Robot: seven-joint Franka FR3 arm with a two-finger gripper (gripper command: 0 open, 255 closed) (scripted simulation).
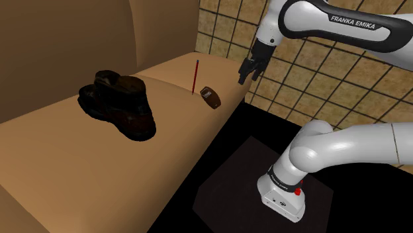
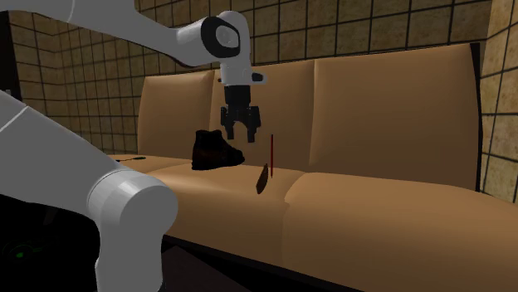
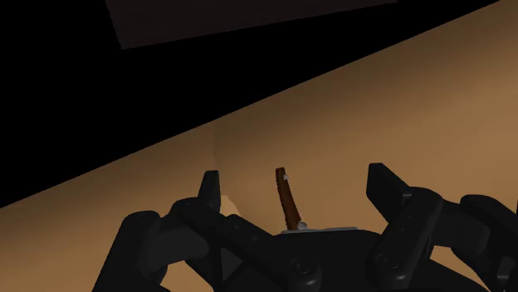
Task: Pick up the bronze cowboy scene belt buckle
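Black gripper (image 1: 246,71) is being held in the air above the seat of the tan sofa (image 1: 99,172). Its fingers (image 3: 209,189) are being shown spread wide, with nothing pinched between them. The brown belt buckle (image 1: 210,96) is being seen in the seam between two seat cushions, tipped up on edge, below the gripper and apart from it. In the wrist view it is being framed between the two fingers as a thin brown sliver, untouched. A thin red stick (image 1: 194,76) is being shown standing upright just beside the belt buckle, at the same seam. A dark boot (image 1: 119,102) is being shown on the neighbouring cushion, toward the shoulder view's left, well apart from the belt buckle. A tiled wall (image 1: 218,26) is being seen behind the sofa.
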